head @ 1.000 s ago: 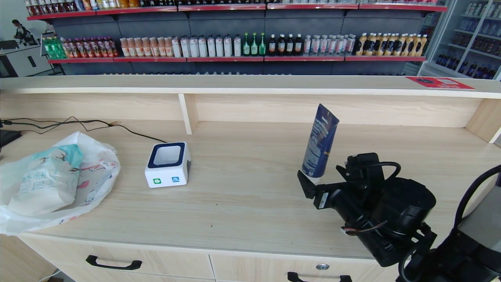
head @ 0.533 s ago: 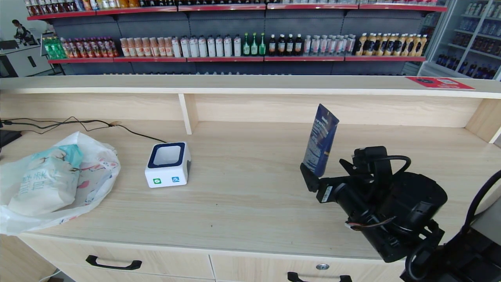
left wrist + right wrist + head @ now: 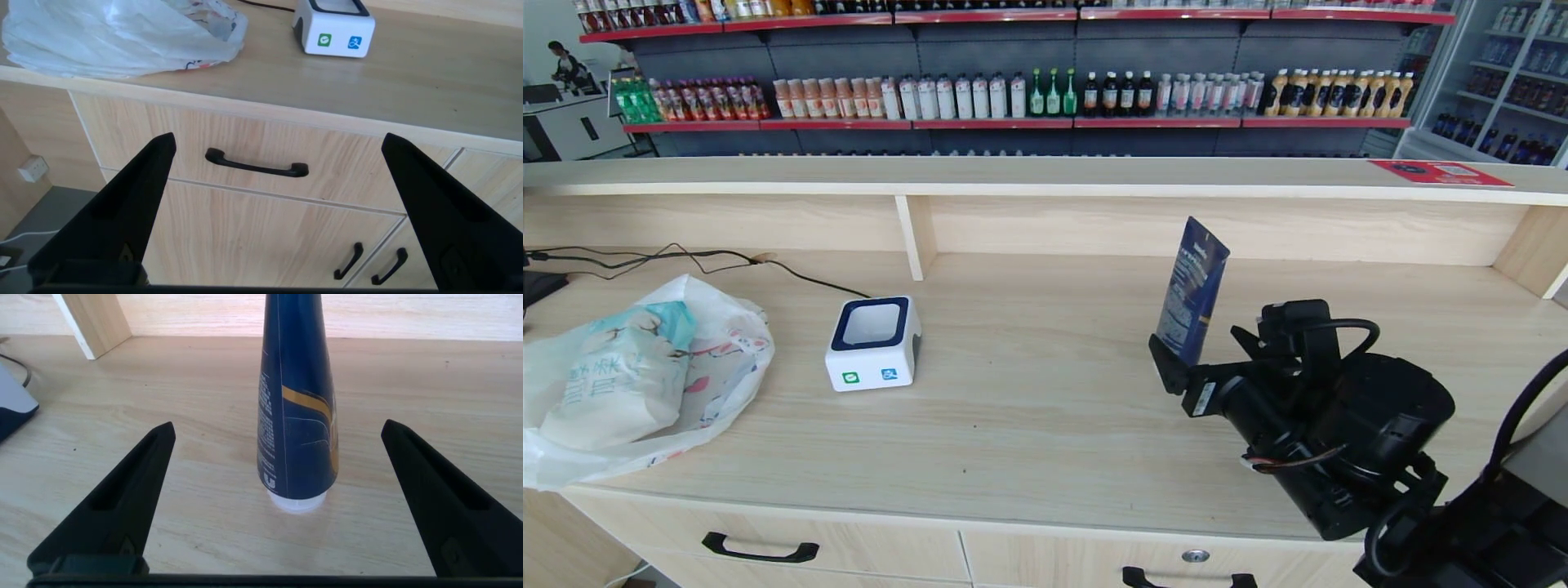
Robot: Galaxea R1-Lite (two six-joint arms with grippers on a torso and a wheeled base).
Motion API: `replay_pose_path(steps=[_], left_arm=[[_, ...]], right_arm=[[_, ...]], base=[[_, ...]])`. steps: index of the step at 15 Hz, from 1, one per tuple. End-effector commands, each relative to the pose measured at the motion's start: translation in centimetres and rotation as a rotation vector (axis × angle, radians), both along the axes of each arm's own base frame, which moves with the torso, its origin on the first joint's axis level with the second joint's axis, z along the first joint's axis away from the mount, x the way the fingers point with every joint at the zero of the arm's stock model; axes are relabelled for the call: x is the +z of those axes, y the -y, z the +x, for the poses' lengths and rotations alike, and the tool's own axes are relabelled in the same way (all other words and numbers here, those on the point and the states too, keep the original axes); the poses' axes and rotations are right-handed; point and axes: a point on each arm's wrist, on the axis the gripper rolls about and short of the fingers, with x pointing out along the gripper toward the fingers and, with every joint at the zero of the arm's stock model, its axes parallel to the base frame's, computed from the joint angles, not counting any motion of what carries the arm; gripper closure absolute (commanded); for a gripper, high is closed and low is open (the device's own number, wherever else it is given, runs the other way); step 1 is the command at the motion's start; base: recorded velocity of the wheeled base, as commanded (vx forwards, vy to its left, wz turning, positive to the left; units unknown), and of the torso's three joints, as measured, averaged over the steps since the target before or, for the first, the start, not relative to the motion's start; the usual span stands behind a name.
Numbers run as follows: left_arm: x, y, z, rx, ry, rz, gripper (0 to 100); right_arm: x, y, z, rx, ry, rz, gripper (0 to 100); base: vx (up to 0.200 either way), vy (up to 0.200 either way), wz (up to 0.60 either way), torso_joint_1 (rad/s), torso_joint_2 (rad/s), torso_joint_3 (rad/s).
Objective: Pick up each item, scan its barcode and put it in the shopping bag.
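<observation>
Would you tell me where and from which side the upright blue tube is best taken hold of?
I would grip the blue tube on its round lower body, just above the white cap, coming in level from the robot's side. It stands upright on that cap, and its top is pressed flat. The open right gripper faces it with a finger either side.

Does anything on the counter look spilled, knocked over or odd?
Nothing stands out: the blue tube stands upright on its cap, the scanner sits flat, the shopping bag lies slumped with a pack inside.
</observation>
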Motion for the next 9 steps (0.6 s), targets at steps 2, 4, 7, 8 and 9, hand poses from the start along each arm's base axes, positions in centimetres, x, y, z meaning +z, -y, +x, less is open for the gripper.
replay_pose_path(steps=[2,4,7,8,9], left_arm=[[0.0,0.0,0.0,0.0,-0.001,0.0,0],[0.0,0.0,0.0,0.0,0.0,0.0,0],[0.0,0.0,0.0,0.0,-0.001,0.0,0],[0.0,0.0,0.0,0.0,0.0,0.0,0],[0.0,0.0,0.0,0.0,-0.001,0.0,0]], right_arm=[[-0.9,-0.5,1.5,0.002,-0.004,-0.009,0],[-1.0,0.3,2.5,-0.035,0.0,-0.01,0],[-1.0,1.1,4.1,-0.069,0.016,-0.005,0],[-1.3,1.0,4.2,-0.066,0.009,-0.007,0],[-1.4,0.8,4.5,-0.066,0.012,-0.006,0]], base=[[0.0,0.0,0.0,0.0,0.0,0.0],[0.0,0.0,0.0,0.0,0.0,0.0],[0.0,0.0,0.0,0.0,0.0,0.0],[0.0,0.0,0.0,0.0,0.0,0.0],[0.0,0.0,0.0,0.0,0.0,0.0]])
